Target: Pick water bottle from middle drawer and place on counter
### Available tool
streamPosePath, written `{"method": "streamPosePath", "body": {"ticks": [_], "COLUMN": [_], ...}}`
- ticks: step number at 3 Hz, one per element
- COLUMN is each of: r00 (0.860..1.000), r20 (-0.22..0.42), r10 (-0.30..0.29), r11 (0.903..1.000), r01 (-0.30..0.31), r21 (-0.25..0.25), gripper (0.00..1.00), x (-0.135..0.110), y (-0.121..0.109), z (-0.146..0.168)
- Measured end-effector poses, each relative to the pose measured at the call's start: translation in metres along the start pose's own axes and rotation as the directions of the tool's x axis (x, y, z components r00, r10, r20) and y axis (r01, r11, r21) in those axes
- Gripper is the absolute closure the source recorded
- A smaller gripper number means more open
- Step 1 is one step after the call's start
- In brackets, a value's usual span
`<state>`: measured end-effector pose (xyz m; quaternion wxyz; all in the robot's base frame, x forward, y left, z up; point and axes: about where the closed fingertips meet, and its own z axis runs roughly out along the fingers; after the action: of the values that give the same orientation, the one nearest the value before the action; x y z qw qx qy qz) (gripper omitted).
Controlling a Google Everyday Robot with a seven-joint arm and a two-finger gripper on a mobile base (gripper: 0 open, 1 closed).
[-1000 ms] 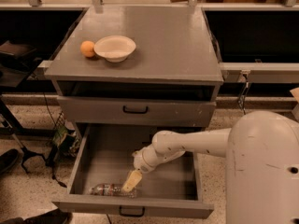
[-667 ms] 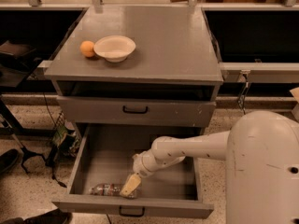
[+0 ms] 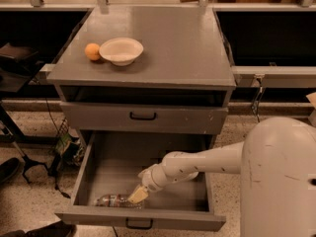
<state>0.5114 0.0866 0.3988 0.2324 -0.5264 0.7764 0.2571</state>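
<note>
Near the front wall of the gray metal drawer [image 3: 123,157], the small clear plastic bottle [image 3: 111,200] lay along it, just left of the tan end effector [image 3: 138,195]; spread or closed, I could not tell.

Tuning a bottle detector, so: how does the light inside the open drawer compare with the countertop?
Camera view: the counter is evenly lit with a faint sheen; the open drawer floor sits in the cabinet's shade; the water bottle lies there in dim light, low in contrast against the gray, with the pincer at one end of it.
</note>
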Motion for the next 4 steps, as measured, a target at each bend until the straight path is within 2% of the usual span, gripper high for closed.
{"method": "streamPosePath", "body": {"ticks": [1,2,3,4], "r00": [1.0,1.0,1.0,1.0], "r20": [0.008,0.01,0.009,0.006], "r10": [0.017,0.02,0.025,0.027], "r11": [0.9997,0.9997,0.9996,0.9996], "r01": [-0.017,-0.021,-0.025,-0.027], "r21": [0.015,0.016,0.01,0.004], "gripper": [0.27,0.17,0.12,0.13], "x": [0.003,0.004,0.01,0.013], "y": [-0.001,-0.001,0.003,0.004], "z": [-0.001,-0.001,-0.001,0.002]}}
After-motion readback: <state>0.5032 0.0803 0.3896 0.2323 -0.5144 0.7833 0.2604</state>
